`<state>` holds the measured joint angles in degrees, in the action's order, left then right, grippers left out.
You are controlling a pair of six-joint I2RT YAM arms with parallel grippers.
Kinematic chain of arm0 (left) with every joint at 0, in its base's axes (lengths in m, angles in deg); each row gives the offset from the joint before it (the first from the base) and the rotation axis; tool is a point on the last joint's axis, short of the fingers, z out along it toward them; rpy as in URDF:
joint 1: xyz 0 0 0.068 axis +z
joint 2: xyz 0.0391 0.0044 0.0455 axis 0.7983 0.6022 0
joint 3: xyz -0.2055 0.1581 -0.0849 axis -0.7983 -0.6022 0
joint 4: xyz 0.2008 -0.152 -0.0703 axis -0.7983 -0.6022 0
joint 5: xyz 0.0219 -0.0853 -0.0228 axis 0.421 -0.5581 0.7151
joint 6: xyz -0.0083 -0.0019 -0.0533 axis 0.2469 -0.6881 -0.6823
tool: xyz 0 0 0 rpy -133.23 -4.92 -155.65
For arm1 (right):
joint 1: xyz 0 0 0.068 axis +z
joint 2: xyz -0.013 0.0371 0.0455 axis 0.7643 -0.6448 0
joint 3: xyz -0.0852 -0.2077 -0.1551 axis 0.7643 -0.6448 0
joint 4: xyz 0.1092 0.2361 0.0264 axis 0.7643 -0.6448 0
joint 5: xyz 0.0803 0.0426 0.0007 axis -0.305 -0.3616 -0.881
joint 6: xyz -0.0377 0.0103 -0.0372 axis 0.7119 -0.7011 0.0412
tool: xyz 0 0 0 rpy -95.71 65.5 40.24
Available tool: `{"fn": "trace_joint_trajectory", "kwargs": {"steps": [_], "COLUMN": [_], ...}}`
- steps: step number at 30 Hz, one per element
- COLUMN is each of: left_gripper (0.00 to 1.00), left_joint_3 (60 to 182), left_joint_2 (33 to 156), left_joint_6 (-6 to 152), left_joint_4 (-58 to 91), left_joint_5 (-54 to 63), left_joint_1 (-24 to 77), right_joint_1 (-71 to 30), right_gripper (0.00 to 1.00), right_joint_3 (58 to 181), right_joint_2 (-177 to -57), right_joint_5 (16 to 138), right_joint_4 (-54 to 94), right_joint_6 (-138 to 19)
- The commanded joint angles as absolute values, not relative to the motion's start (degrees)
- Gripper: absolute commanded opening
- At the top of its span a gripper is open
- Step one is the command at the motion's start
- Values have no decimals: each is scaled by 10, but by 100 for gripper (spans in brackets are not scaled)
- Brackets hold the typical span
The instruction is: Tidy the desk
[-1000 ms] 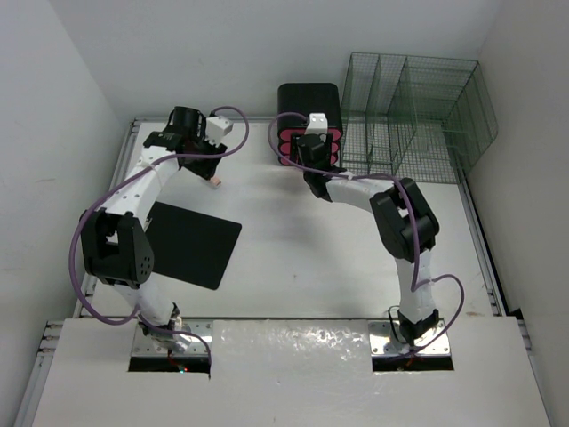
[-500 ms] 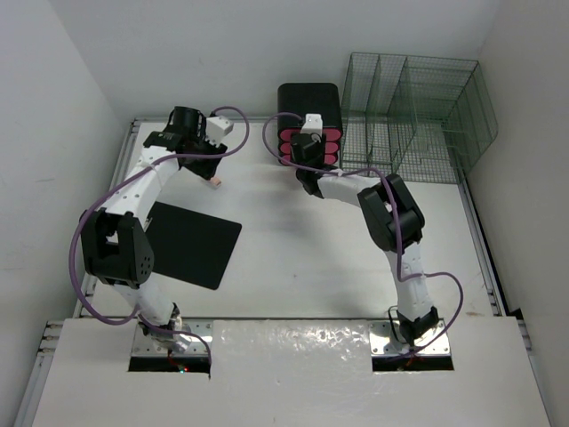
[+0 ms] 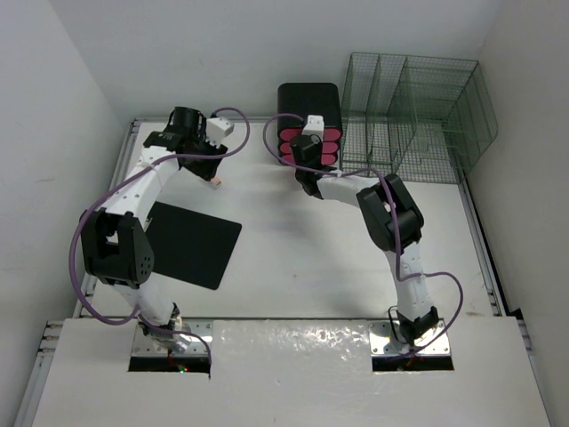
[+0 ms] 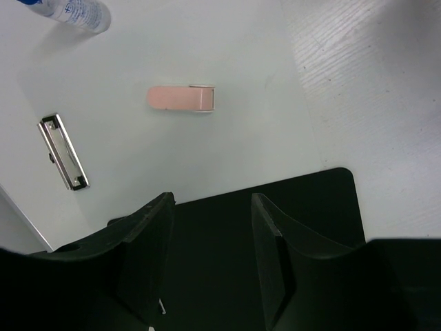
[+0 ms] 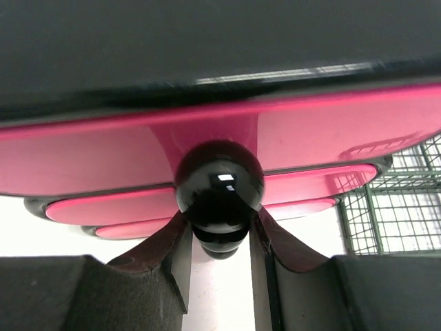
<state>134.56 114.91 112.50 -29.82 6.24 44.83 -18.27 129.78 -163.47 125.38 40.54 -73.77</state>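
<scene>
Right wrist view: right pincer [image 5: 220, 229] clenched on black knob [image 5: 219, 181] of pink drawer [image 5: 103, 158], pads touching each side, prob. to pull it open for storing things. Left pincer [image 4: 211, 207] released, empty, above black clipboard [image 4: 310, 203]. White desk [image 3: 293, 258] carries everything. Count: 3 pink drawer fronts, 1 clipboard, 1 metal clip [image 4: 62, 152], 1 pink oblong item [image 4: 180, 98], 1 wire rack [image 3: 413, 102].

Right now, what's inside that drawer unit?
On the drawer unit, the pink drawers look shut, hiding any contents. Only fronts and the black knob in the right gripper show.
</scene>
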Motion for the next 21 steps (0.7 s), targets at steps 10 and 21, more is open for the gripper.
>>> {"fn": "trace_joint_trajectory", "kwargs": {"steps": [10, 21], "left_gripper": [47, 55], "left_joint_3": [1360, 1361], "left_joint_2": [1148, 1174], "left_joint_6": [1131, 1112], "left_joint_4": [-275, -212], "left_joint_5": [75, 132], "left_joint_1": [451, 454], "right_joint_1": [-164, -153], "right_gripper": [0, 54], "right_joint_3": [1070, 1011], "right_joint_2": [-1480, -1428], "right_joint_5": [1209, 1156], "right_joint_4": [483, 470], "right_joint_6": [-789, -792]}}
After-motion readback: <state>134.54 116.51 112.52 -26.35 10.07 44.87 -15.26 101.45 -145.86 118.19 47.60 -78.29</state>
